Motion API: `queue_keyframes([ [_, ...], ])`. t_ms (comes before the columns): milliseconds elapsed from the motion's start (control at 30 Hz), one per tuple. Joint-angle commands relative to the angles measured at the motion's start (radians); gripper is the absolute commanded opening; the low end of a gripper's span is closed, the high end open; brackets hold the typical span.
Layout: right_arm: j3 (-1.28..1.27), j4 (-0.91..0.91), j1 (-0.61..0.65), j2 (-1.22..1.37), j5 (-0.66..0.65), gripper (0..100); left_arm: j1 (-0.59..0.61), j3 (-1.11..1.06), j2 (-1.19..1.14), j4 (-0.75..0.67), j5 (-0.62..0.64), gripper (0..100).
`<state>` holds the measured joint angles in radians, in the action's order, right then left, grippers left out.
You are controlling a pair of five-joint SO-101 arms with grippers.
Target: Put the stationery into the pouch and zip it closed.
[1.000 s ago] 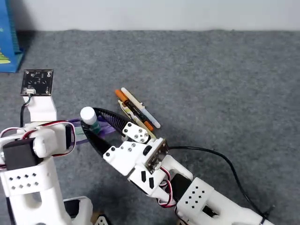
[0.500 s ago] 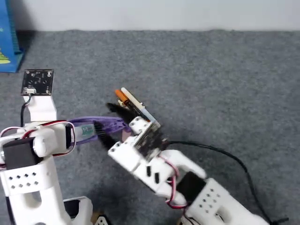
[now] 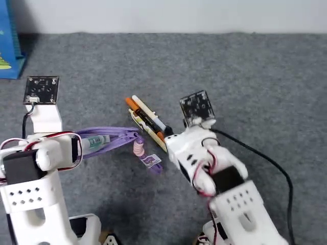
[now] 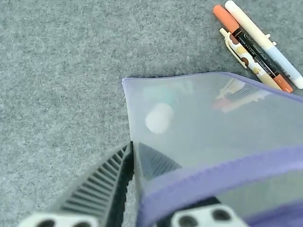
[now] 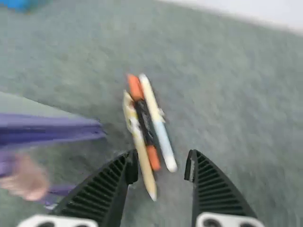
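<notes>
The left gripper (image 4: pixel 132 152) is clamped on one edge of the translucent, purple-trimmed zip pouch (image 4: pixel 213 137). A white-capped glue stick (image 4: pixel 158 117) shows through the pouch's side. The right gripper (image 5: pixel 161 160) hangs with its jaws apart and holds nothing. It is just over three pens (image 5: pixel 147 127), orange, cream and patterned, lying side by side on the grey felt surface (image 3: pixel 245 76) just beside the pouch.

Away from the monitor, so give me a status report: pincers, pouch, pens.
Left pincer shut on translucent purple zip pouch. Right pincer open over three side-by-side pens. Pens outside pouch.
</notes>
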<state>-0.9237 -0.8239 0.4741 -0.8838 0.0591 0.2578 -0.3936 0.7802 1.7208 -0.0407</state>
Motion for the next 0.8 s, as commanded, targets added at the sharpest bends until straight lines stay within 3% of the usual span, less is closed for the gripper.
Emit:
queue_keyframes([
  [0, 0.13, 0.001, -0.015, 0.196, -0.003, 15.4, -0.011, 0.025, 0.0, 0.009, 0.006, 1],
  [300, 0.483, -0.001, -0.015, 0.763, -0.029, 15.4, -0.011, 0.025, 0.0, 0.009, 0.006, 1],
  [600, 0.801, -0.004, -0.01, 1.168, -0.034, 15.7, -0.011, 0.01, 0.002, 0.008, 0.006, 1],
  [767, 0.922, -0.001, -0.008, 1.299, -0.14, 15.8, -0.011, -0.007, 0.002, 0.003, 0.005, 1],
])
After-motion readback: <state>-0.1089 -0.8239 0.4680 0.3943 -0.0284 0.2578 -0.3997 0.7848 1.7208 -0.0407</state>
